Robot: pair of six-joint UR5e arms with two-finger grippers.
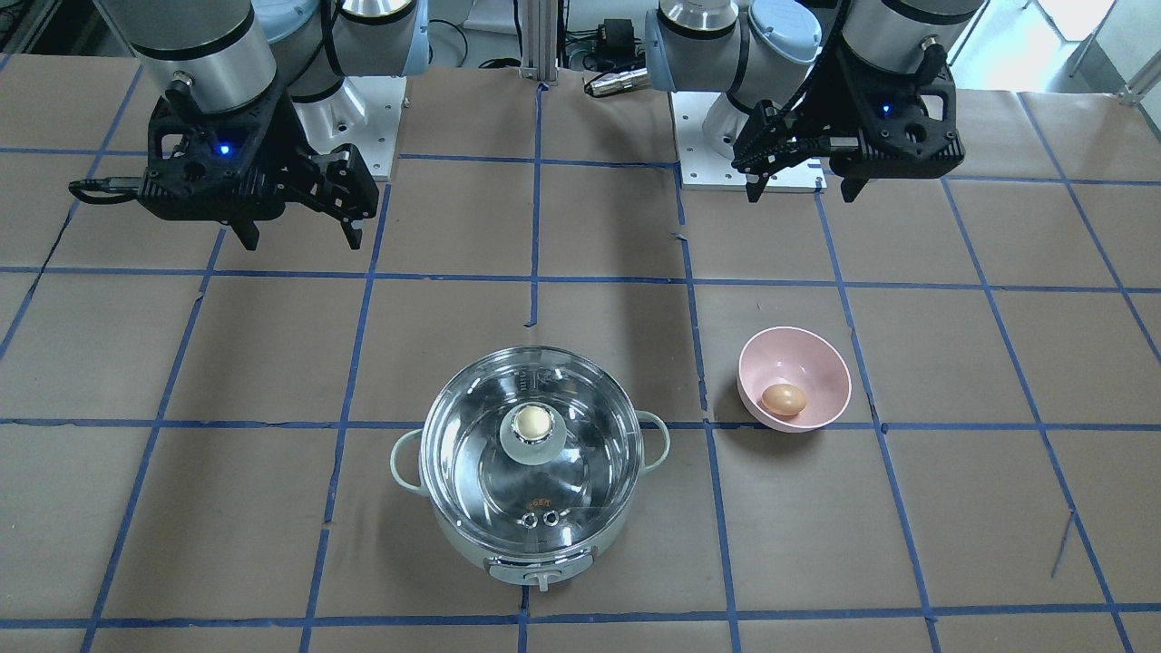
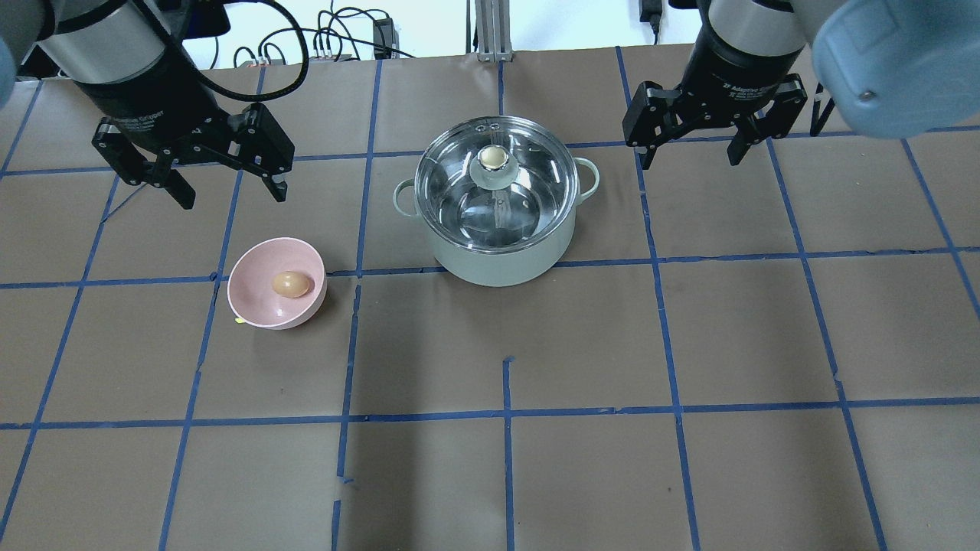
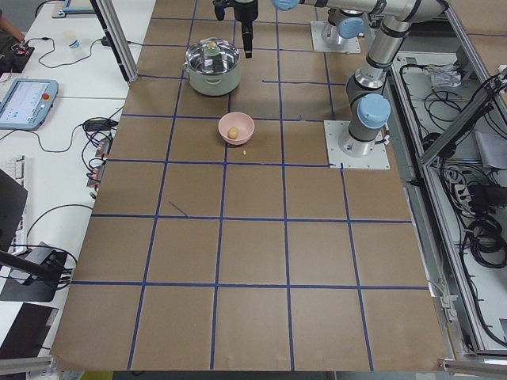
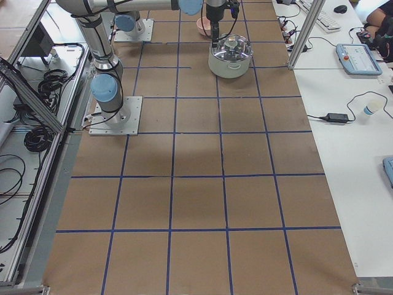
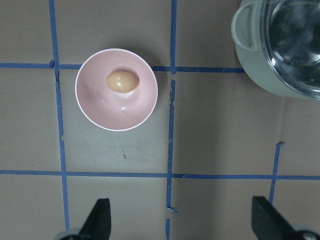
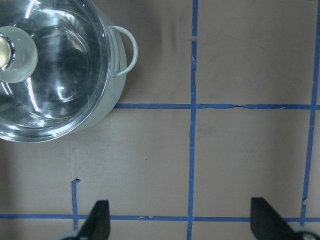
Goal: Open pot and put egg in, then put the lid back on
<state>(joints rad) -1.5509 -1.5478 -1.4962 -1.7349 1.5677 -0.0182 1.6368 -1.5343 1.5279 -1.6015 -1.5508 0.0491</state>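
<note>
The pot (image 2: 498,264), pale green with two loop handles, stands at mid-table with the clear glass lid (image 2: 528,191) shut on it, its cream knob (image 2: 494,158) at the centre. The tan egg (image 2: 291,284) lies in a pink bowl (image 2: 256,310) to the pot's left. My left gripper (image 2: 233,197) is open and empty, hovering behind the bowl. My right gripper (image 2: 690,162) is open and empty, hovering right of the pot. The left wrist view shows the egg (image 5: 121,81), the bowl (image 5: 97,107) and the pot's edge (image 5: 255,65). The right wrist view shows the lid (image 6: 65,65) and the pot's handle (image 6: 131,50).
The table is covered in brown paper with a blue tape grid (image 2: 505,413). Both arm bases (image 1: 726,154) stand at the robot's edge. Cables and a post (image 2: 490,30) lie beyond the far edge.
</note>
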